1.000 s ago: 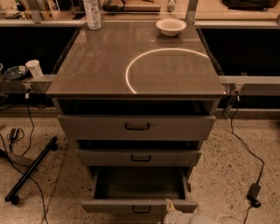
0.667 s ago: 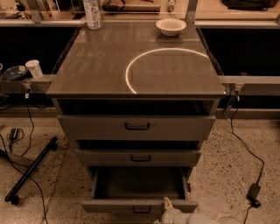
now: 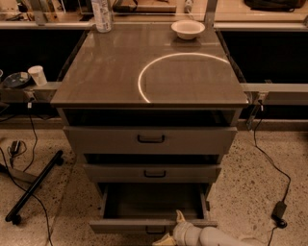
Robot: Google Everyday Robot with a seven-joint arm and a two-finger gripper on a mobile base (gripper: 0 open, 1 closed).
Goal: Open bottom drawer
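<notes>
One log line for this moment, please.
bottom drawer: pulled out, inside visible | gripper: low, at drawer's front edge, right of centre | task state: drawer open

Worktop [image 3: 106, 72]: grey-brown, showing a bright curved reflection [image 3: 144, 81]. A white bowl [image 3: 187, 29] stands at its far right; a white container [image 3: 101, 14] stands at its far left. A white cup [image 3: 37, 75] sits on the left side rail. Top drawer [image 3: 96, 140] and middle drawer [image 3: 115, 173] each carry a black loop handle. On the speckled floor [image 3: 250, 182]: a black stand leg [image 3: 33, 187] at left, a cable with adapter [image 3: 279, 211] at right. The gripper [image 3: 174, 229] is at the lower frame edge.
</notes>
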